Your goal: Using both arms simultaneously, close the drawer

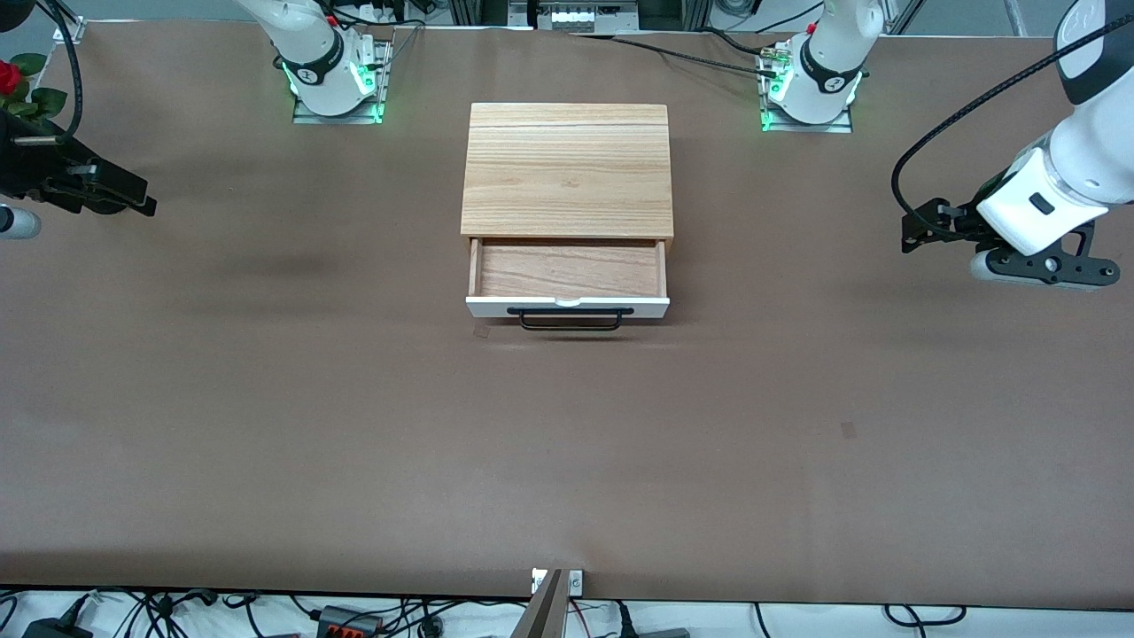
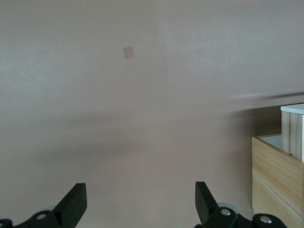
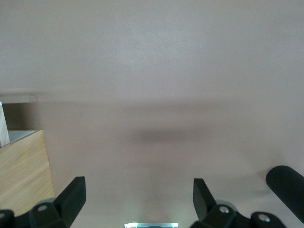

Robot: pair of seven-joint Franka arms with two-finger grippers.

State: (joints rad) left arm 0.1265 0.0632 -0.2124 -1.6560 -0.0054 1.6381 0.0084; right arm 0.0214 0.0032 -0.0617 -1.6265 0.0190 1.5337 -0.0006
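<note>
The drawer (image 1: 567, 270), a reddish-wood tray with a white front and a black bar handle (image 1: 570, 317), stands pulled out of the light oak box (image 1: 567, 168) at the table's middle. My left gripper (image 1: 912, 232) hangs open and empty above the table near the left arm's end, well clear of the box. In the left wrist view the gripper (image 2: 140, 204) is wide apart, with the box's side (image 2: 275, 175) at the frame's edge. My right gripper (image 1: 142, 202) hangs open and empty near the right arm's end. The right wrist view shows the gripper (image 3: 137, 197) and a box corner (image 3: 21, 166).
A red rose (image 1: 9, 78) sits at the table's edge by the right arm. A dark cylinder (image 3: 287, 185) shows beside my right gripper. A small patch (image 1: 849, 430) marks the brown table nearer the camera. Cables lie along the near edge.
</note>
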